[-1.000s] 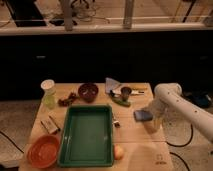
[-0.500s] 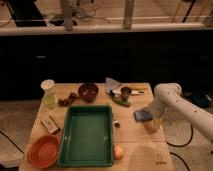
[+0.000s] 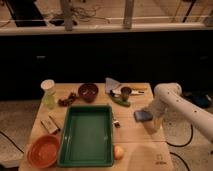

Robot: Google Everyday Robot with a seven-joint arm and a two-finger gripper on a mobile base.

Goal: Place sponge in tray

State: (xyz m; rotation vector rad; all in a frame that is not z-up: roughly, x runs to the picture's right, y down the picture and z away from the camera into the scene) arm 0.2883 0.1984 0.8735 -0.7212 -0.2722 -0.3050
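camera view, wooden table (image 3: 141, 146) seen from its near edge. the tray (image 3: 85, 136), dark green with a raised rim, lies left of centre and reaches almost to the near edge; its floor is bare. the sponge (image 3: 142, 116), a small blue-grey pad, is near the right edge of the table, about midway between the far and near edges, well apart from the tray and to its right. the gripper (image 3: 146, 119) is at the same spot, at the end of a white arm (image 3: 172, 100) that enters from the right side and bends down over the right edge; its fingers appear clamped on the sponge, which sits at their tip.

an orange bowl (image 3: 44, 150) rests at the near left corner, just beside the tray's left rim. a small tan packet (image 3: 50, 125) lies near the left edge, beyond the orange bowl. a pale green cup (image 3: 48, 94) stands at the far left corner. a dark bowl (image 3: 88, 92) stands near the far edge, beyond the tray, with a dark reddish item (image 3: 66, 99) to its left. a dark cup (image 3: 126, 92) and a green elongated item (image 3: 120, 101) lie toward the far right corner. a small round orange fruit (image 3: 118, 151) sits beside the tray's near right corner.
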